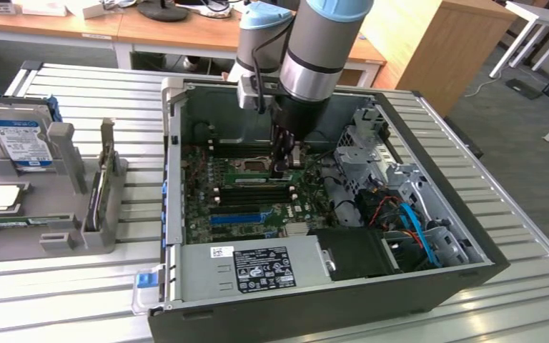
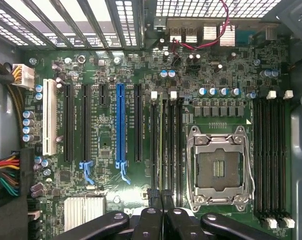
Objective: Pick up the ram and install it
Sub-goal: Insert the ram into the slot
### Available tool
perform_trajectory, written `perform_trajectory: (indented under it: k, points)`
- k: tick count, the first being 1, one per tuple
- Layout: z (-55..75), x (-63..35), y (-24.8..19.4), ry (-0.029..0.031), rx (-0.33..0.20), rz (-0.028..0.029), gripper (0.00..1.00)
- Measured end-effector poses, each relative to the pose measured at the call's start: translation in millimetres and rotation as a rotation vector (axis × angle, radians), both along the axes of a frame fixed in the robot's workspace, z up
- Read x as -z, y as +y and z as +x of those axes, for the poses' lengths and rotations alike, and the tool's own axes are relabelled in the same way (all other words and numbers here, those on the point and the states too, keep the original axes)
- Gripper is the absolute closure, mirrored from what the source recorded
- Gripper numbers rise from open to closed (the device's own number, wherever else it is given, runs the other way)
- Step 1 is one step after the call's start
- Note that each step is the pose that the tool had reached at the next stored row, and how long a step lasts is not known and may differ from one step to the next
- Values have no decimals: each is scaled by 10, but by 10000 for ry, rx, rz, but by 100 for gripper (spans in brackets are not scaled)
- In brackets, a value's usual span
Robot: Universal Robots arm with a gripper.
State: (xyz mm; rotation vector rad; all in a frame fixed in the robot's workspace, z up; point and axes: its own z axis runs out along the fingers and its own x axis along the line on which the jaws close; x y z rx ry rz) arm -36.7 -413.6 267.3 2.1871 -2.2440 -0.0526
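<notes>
Slatted bench with open case: gripper clamped the ram edge-on, aligned with the memory slots for seating.

The board is showing dark green, with the blue slot standing out bright beside the white slot and rows of black ones. The ram is showing a thin green edge at the black gripper. The socket is gleaming silver. The drive is wearing a blue-and-white label. The table is showing pale ribbed stripes.
</notes>
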Motion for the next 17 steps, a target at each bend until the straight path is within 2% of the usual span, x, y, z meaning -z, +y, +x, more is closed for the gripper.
perform_trajectory:
  k: [17]
  points:
    - [0,68,1,-2,0,5,88]
